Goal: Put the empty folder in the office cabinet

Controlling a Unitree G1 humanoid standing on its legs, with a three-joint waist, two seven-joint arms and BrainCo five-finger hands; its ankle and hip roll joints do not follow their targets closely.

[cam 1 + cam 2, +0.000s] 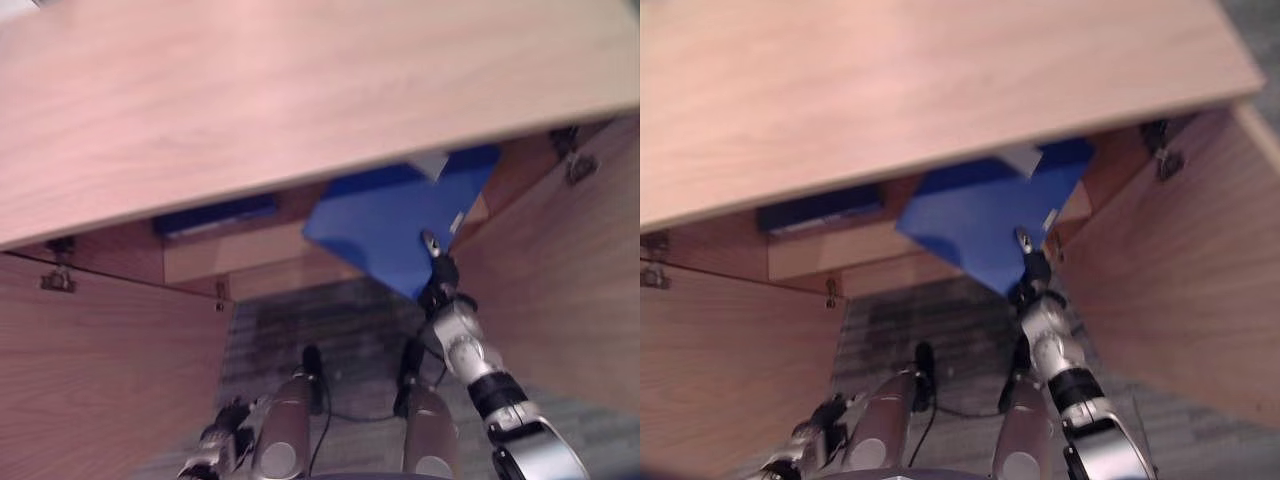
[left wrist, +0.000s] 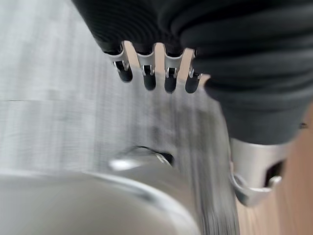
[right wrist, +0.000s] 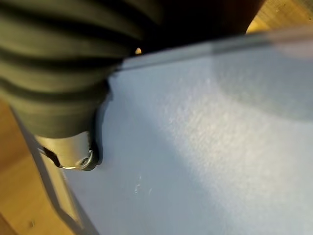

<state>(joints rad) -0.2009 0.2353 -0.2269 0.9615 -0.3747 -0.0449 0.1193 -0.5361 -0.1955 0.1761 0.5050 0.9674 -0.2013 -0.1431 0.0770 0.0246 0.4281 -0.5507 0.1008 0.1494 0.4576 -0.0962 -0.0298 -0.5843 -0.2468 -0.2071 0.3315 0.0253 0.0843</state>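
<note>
Risk first: blue folder (image 1: 395, 235) is tilted, far corner just under cabinet top (image 1: 250, 110), near corner poking out over the floor. If I push w/ it skewed, it could catch on the right door (image 1: 570, 280) or the shelf edge (image 1: 235, 250) and twist out of my grip. My right hand (image 1: 438, 275) is at its near edge; wrist view shows thumb clamped on the cover, other fingers hidden behind it. Left hand (image 2: 156, 73) hangs low by my side, fingers relaxed, holding nothing. Darker blue binder (image 1: 215, 215) already lies on the shelf, left side. Both doors open. Floor: grey carpet (image 1: 320, 320). Wood-grain cabinet; room beyond not visible.
</note>
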